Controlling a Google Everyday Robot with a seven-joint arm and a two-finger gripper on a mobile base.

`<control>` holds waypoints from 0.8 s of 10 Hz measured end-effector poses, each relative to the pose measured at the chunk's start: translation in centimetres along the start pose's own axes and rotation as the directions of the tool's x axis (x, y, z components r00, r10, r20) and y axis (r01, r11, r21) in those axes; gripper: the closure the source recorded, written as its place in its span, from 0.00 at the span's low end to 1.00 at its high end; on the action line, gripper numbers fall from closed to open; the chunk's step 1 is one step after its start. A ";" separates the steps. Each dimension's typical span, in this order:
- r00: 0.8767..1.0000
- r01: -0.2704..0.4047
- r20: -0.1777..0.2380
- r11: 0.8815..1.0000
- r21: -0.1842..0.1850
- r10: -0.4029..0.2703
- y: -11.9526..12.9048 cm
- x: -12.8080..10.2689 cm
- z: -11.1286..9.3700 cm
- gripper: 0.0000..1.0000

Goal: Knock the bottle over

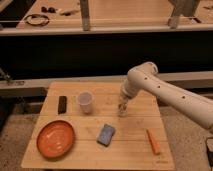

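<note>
Bottle [122, 111] stands small, pale and translucent on the table, a narrow upright shape. It is slimmer and shorter than the white cup [85, 101], which sits well apart from it toward the left of the view. The cup is a smooth plastic tumbler, widest at its mouth. Left of the cup lies a black rectangular block [62, 104]. Nearer the camera rest a round orange plate [56, 138] with a raised rim, a blue oblong sponge [106, 134] (its face looks soft and matt) and a thin orange stick-shaped object [153, 141] near the right edge.

The table [135, 161] is light wood laid in long planks with visible seams. Behind it a dark recess runs under a pale wooden bench [125, 12], where black cables [35, 20] lie and grey metal posts [85, 15] rise. The floor [10, 145] beside the table is speckled grey.

The arm [165, 95], white, smooth and rounded, reaches in from the right and bends down. Its gripper [123, 104] hangs right at the top of the bottle, and whether it grasps anything cannot be told. The bottle is in the table's back half, right of centre.
</note>
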 end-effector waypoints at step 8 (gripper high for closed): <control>1.000 -0.017 0.011 1.000 0.006 0.017 -0.2 -0.1 -0.1 0.82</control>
